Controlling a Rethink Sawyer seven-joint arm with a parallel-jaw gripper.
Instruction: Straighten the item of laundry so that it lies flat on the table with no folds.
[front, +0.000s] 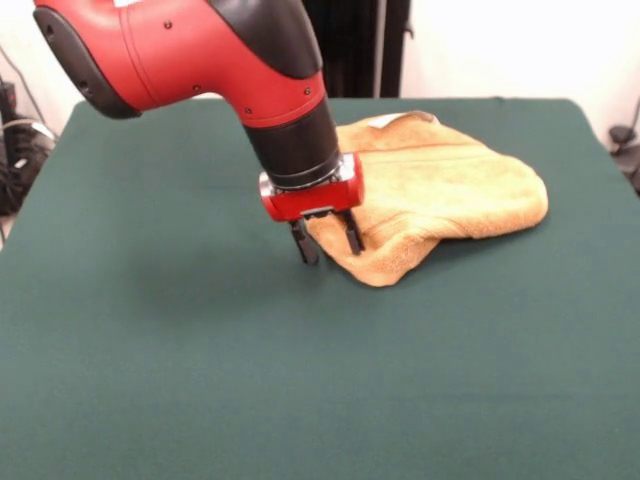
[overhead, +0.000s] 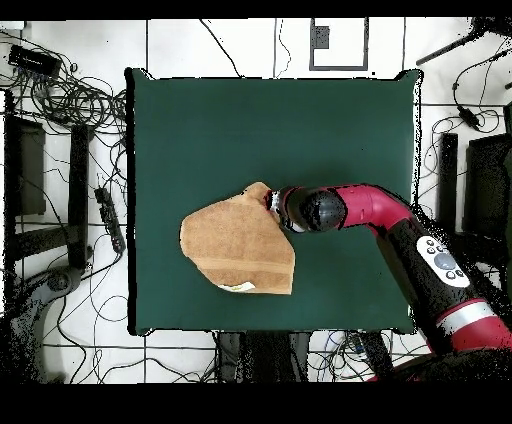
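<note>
The orange-tan towel (front: 440, 185) lies folded over and rumpled on the far right part of the dark green table (front: 180, 330). A woven band runs near its far edge. In the overhead view the towel (overhead: 238, 245) shows as an uneven shape with a pointed corner by the gripper and a small white tag (overhead: 238, 287) at its bottom edge. My gripper (front: 328, 242) is open and low on the table. Its fingers straddle the towel's near-left corner, one finger (front: 352, 233) against the cloth. From above the gripper (overhead: 272, 200) is at the towel's upper right corner.
The red and black arm (front: 200, 50) reaches in from the upper left of the front view. Cables (overhead: 70, 100) and dark equipment lie on the floor around the table.
</note>
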